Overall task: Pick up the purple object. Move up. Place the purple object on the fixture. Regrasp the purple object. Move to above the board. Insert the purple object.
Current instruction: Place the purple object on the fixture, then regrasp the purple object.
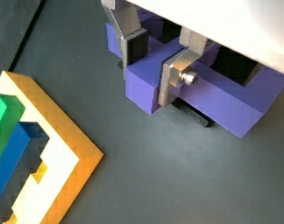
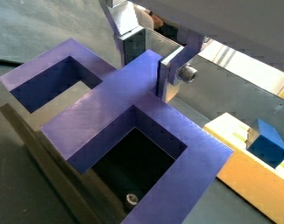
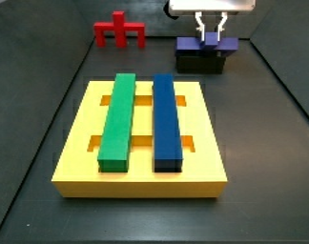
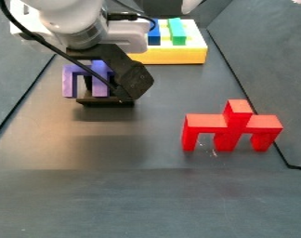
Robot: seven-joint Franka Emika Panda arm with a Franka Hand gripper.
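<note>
With the gripper (image 2: 168,63) clamped on the central post of the purple object (image 2: 115,118), which sits on the fixture (image 3: 200,62) near the bench's far edge, beware a tilted lift jamming it at the board (image 3: 142,176).

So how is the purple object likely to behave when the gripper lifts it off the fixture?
The purple object looks rigid and blocky, so it probably won't flex. The gripper straddles its central post, fingers on flat faces, so slipping seems unlikely. Its wide crossbar overhangs the small fixture, so an off-centre nudge might tip it.
</note>
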